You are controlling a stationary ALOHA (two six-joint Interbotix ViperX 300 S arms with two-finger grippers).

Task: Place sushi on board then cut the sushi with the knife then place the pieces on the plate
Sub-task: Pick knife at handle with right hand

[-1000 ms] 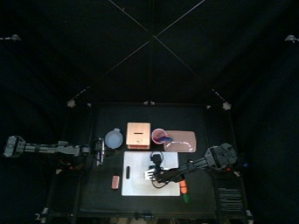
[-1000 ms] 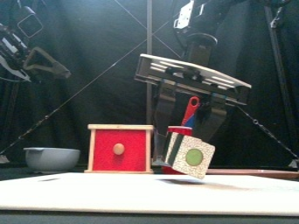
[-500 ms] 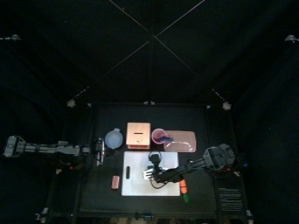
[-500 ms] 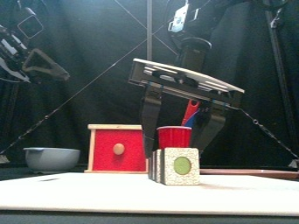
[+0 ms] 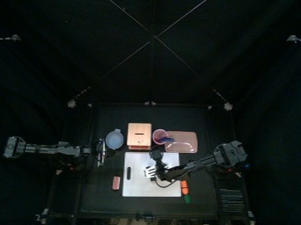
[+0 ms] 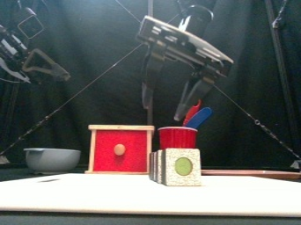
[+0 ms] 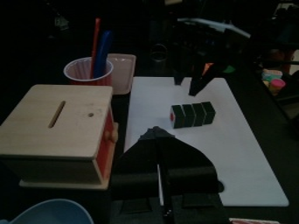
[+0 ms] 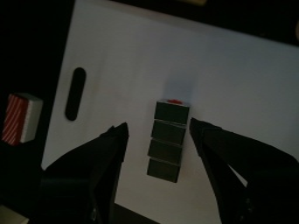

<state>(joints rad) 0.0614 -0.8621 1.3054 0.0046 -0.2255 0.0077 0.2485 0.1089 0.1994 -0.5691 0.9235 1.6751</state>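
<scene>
The sushi roll [image 6: 177,167], dark green blocks with a pale speckled end, stands on the white cutting board [image 6: 70,192]. My right gripper [image 6: 167,107] hangs open above it, one jaw on each side, touching nothing. From the right wrist, the roll [image 8: 167,144] lies lengthwise between the spread jaws. A red cup [image 6: 177,138] holds a blue and a red knife behind the roll. The pink tray [image 5: 185,138] lies at the back right. Off the board's left edge, my left gripper [image 7: 155,133] is shut on nothing.
A wooden box with a red drawer front [image 6: 121,149] and a blue-grey bowl [image 6: 51,159] stand behind the board at the left. One red toy [image 8: 17,118] lies on the table beside the board's grip hole, and another toy [image 5: 186,190] lies off its right front.
The right gripper set the tilted sushi roll down on the board, let it go and rose well above it. The left arm has not moved.
</scene>
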